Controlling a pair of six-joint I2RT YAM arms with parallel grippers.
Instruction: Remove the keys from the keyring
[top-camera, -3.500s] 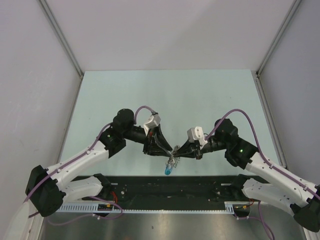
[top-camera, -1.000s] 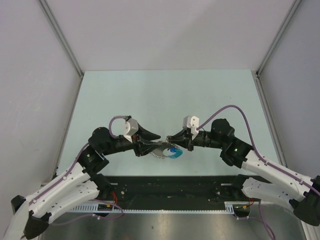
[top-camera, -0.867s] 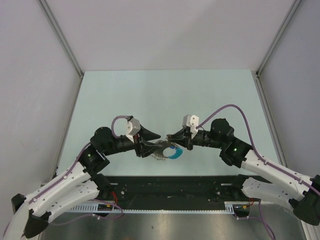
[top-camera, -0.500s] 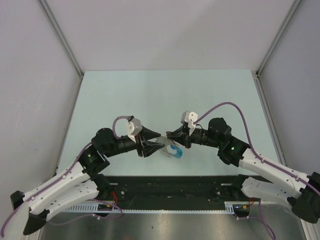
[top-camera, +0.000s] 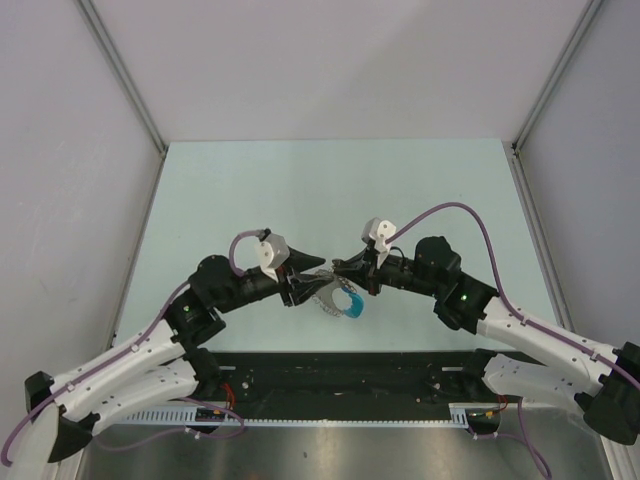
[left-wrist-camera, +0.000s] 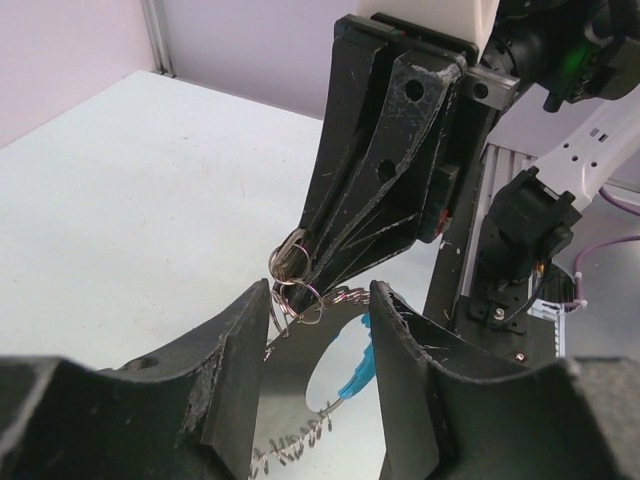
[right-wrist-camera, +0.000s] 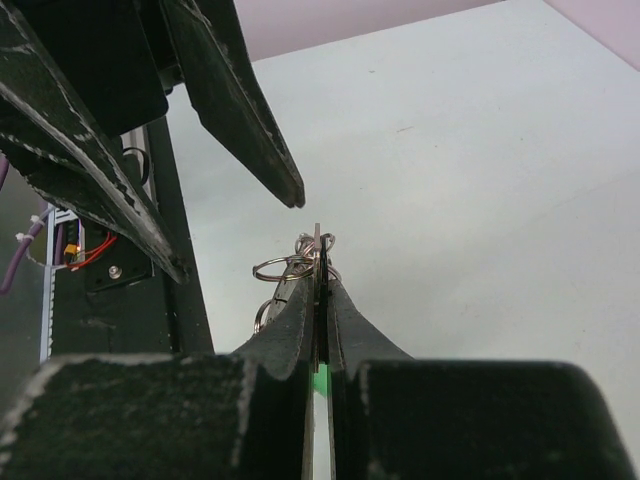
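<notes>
The keys (top-camera: 330, 296), a small silvery bunch with a bright blue plastic piece (top-camera: 353, 306), hang above the table between the two arms. My right gripper (top-camera: 338, 268) is shut on a thin flat key (right-wrist-camera: 317, 245) at the top of the bunch. The keyring (right-wrist-camera: 283, 267) and smaller loops sit just beside its fingertips. My left gripper (top-camera: 316, 273) faces it, jaws apart. In the left wrist view the left gripper (left-wrist-camera: 320, 295) stands open, with the keyring (left-wrist-camera: 300, 293) near its left finger (left-wrist-camera: 235, 345), a flat silvery key (left-wrist-camera: 290, 375) and the blue piece (left-wrist-camera: 358, 375) behind the gap.
The pale green table (top-camera: 330, 190) is walled by grey panels on three sides. A black strip (top-camera: 340, 370) and a slotted rail (top-camera: 300, 415) with the arm bases run along the near edge. The two grippers are nearly tip to tip.
Both grippers have drifted slightly away from the near edge with the bunch. The right wrist has tilted up and edged left. The left jaws' width has wavered while staying apart.
</notes>
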